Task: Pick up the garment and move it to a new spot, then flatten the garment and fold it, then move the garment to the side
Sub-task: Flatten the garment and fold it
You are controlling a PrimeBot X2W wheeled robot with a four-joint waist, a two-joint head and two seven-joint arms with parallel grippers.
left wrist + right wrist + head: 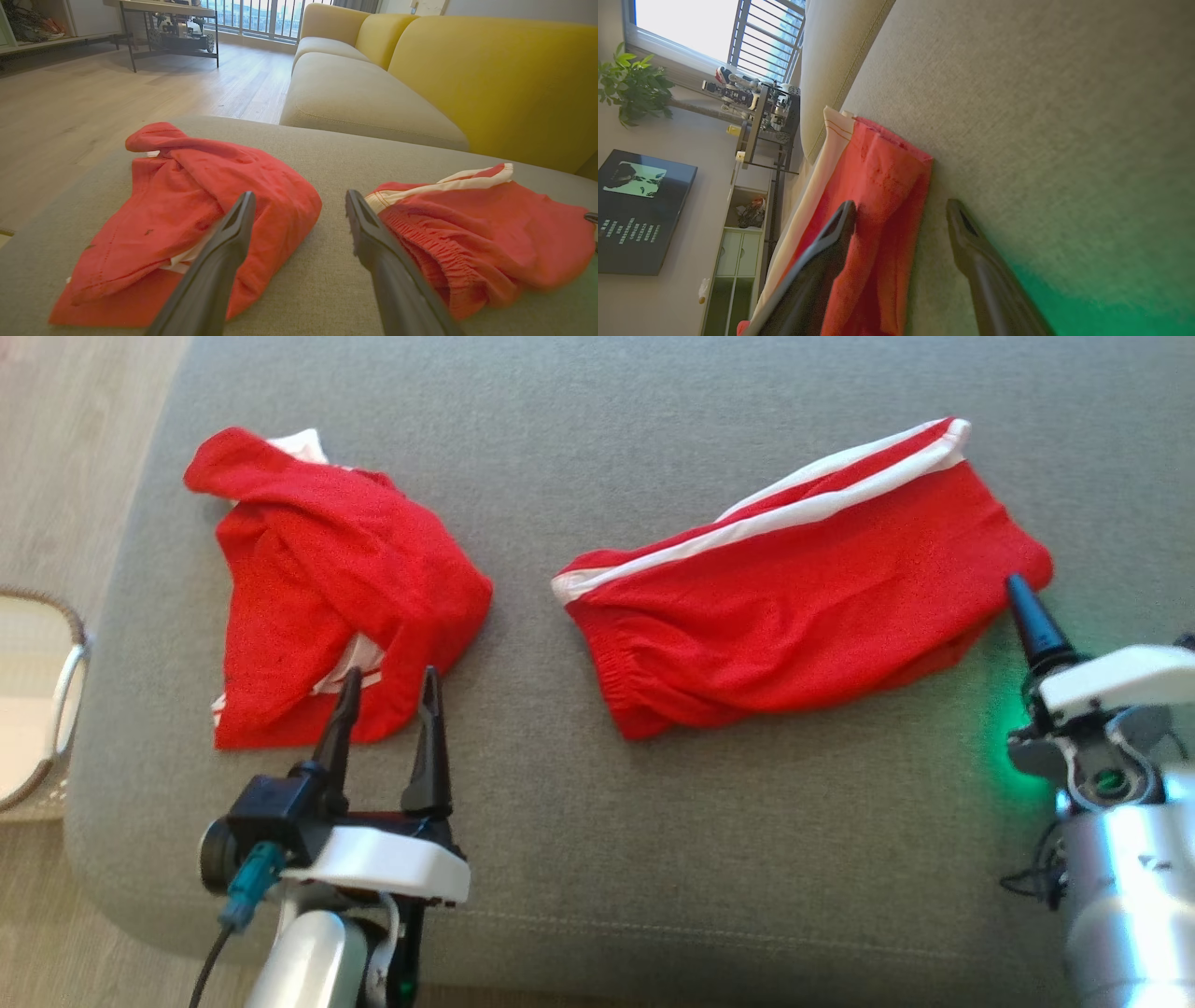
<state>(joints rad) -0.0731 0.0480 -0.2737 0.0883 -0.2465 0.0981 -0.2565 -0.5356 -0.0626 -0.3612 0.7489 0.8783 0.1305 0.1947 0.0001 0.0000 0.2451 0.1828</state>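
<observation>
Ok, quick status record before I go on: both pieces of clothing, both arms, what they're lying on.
surface: grey cushion
crumpled garment: red with white trim, bunched up, on the cushion's left
shorts: red, white side stripes, lying fairly flat on the right, apart from the other
left gripper: jaws open, tips at the crumpled garment's near edge, holding nothing
right gripper: jaws open, straddling the shorts' right edge, holding nothing
contact with cloth: cannot tell for either
</observation>
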